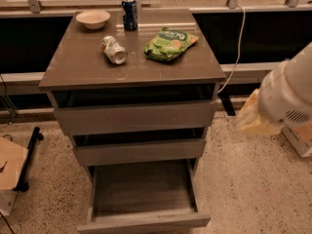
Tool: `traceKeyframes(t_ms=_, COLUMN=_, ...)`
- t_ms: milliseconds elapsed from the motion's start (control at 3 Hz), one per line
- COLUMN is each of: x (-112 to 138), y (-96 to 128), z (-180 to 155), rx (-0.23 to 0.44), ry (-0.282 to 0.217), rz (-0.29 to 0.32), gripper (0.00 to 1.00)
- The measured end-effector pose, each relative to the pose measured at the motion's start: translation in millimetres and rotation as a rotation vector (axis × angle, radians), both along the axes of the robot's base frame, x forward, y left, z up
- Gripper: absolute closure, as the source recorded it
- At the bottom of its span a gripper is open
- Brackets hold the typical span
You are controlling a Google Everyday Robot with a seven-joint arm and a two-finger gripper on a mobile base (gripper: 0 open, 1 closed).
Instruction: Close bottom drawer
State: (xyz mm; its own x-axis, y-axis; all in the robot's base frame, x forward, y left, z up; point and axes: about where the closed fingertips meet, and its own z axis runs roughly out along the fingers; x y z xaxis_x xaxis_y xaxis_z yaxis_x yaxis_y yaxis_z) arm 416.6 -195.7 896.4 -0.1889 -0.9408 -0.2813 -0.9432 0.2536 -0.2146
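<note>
The bottom drawer (141, 191) juts out toward the camera, with open floor (246, 191) on both sides. The tool (256, 117) hangs right of the cabinet (136, 117), apart from it; I cannot tell its state.

Gripper (256, 117), right of frame: blurred, its arm (291, 89) cut off. Bottom drawer (144, 189) front cropped by lower edge.

Bottom drawer (144, 222) stands pulled out, nothing inside it. The gripper (254, 117) hangs right of the cabinet (134, 116), clear of it, with bare floor (243, 179) between. A white cable (238, 43) dangles near that side. On the left, cardboard (9, 164) and a black stand leg (29, 156) crowd in.
</note>
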Motion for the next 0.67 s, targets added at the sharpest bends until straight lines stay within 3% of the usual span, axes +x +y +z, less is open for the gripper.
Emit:
traceKeyframes(t_ms=333, x=3.4, y=1.5, z=-80.4, rx=0.08, ry=0.055, rz=-0.021, gripper=0.98)
traceKeyframes(t_ms=667, x=5.4, y=5.0, z=-86.7, rx=0.086, ry=0.053, rz=-0.027, gripper=1.0)
